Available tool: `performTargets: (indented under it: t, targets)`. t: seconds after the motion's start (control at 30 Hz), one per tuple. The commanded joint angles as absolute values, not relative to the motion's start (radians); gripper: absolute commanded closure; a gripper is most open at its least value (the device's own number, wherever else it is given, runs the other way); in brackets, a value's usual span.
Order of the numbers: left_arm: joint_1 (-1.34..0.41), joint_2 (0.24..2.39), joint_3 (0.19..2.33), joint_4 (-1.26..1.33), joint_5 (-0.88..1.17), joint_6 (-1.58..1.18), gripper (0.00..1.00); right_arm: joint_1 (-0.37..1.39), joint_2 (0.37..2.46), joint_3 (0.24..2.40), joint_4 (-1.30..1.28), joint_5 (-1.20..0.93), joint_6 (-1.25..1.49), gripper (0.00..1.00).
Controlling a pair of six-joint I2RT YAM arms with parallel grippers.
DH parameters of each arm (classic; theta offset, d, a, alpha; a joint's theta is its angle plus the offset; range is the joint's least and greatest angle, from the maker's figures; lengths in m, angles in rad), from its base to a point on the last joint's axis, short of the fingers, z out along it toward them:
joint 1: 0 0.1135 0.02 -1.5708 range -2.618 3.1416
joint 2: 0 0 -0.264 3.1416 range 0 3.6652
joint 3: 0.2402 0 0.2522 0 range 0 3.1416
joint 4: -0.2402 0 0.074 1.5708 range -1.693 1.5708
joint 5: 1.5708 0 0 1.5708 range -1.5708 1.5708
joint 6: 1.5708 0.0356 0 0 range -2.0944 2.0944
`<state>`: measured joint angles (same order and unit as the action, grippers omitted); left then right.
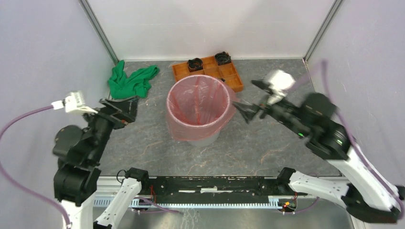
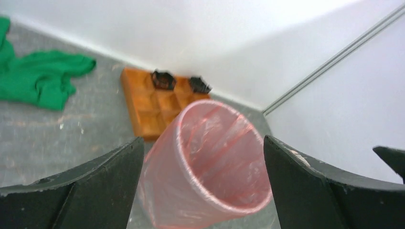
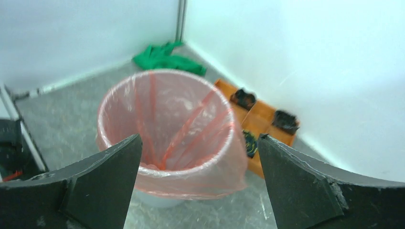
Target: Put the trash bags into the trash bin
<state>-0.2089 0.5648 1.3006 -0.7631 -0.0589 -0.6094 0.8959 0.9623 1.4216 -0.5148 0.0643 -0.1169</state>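
Observation:
The trash bin [image 1: 206, 140] stands upright mid-table, its grey wall showing only near the base. The red-orange trash bag [image 1: 198, 102] lines it, with its rim folded over the bin's edge and hanging down the outside. My left gripper [image 1: 123, 109] is open and empty, left of the bin and apart from it. My right gripper [image 1: 243, 94] is open and empty, just right of the bin's rim. The left wrist view shows the lined bin [image 2: 210, 157] between my open fingers [image 2: 110, 176]. The right wrist view shows the bag [image 3: 167, 119] and bin base [image 3: 157, 198].
An orange compartment tray [image 1: 231, 78] lies behind the bin, with two black items [image 1: 195, 64] [image 1: 222, 58] in its back cells. A green cloth [image 1: 131, 81] lies at the back left. White walls close in the back and both sides.

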Motion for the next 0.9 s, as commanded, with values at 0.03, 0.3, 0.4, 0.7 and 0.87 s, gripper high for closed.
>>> performTargets:
  t: [0.03, 0.3, 0.4, 0.7, 0.87]
  targets:
    - [-0.204, 0.561, 1.461, -0.722, -0.065, -0.494, 0.00, 0.895, 0.712, 1.280, -0.371, 0.233, -0.120, 0.02]
    - [-0.204, 0.543, 1.556, -0.632, -0.035, -0.466, 0.00, 0.895, 0.565, 1.301, -0.387, 0.374, -0.151, 0.02]
    - [-0.204, 0.553, 1.592, -0.646, -0.047, -0.461, 0.00, 0.896, 0.532, 1.284, -0.373, 0.415, -0.146, 0.02]
    - [-0.204, 0.566, 1.608, -0.664, -0.059, -0.465, 0.00, 0.894, 0.483, 1.228, -0.329, 0.484, -0.113, 0.02]
    - [-0.204, 0.565, 1.595, -0.666, -0.056, -0.469, 0.00, 0.892, 0.497, 1.241, -0.358, 0.472, -0.093, 0.02]
